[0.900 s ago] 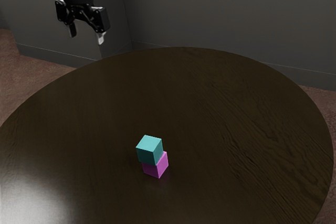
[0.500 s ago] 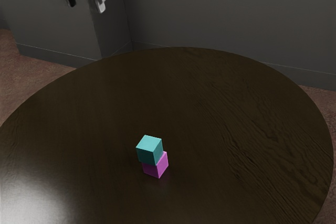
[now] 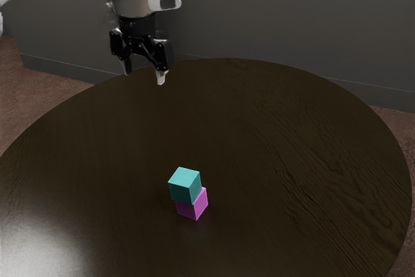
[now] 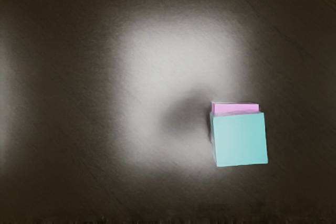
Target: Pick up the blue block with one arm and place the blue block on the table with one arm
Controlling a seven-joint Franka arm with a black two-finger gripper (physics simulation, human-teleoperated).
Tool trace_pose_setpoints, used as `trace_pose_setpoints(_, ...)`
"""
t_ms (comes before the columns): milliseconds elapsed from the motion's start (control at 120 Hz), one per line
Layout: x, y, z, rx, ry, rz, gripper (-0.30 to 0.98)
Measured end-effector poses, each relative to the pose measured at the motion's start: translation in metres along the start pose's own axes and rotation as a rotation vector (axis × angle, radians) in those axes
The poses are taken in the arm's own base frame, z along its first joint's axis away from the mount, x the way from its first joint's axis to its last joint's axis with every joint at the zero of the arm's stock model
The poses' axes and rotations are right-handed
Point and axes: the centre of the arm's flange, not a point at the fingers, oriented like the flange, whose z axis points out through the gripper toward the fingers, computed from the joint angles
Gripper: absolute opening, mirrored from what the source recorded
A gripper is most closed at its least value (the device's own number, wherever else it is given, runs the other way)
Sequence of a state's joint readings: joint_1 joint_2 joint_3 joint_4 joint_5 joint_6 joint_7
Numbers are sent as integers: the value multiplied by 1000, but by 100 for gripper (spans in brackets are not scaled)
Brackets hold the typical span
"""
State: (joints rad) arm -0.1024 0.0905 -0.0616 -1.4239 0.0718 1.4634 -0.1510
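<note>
Facing flatly upward, the cubic blue block (image 3: 185, 186) is being supported by the pink block (image 3: 194, 207); the gripper (image 3: 144, 76) is being held wide.

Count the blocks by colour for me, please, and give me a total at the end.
Blue-green blocks: 1, stacked on the pink one
Pink blocks: 1, under the blue-green one
Total: 2 blocks
</note>
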Motion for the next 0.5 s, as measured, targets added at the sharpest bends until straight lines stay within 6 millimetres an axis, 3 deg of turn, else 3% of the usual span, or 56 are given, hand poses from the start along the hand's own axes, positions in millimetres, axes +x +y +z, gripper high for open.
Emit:
trace_pose_setpoints(125,-3,42,100,-3,-57,68,69)
trace_pose_setpoints(225,-7,61,151,-33,-54,88,69)
trace_pose_setpoints(500,-12,68,219,-62,-6,85,69)
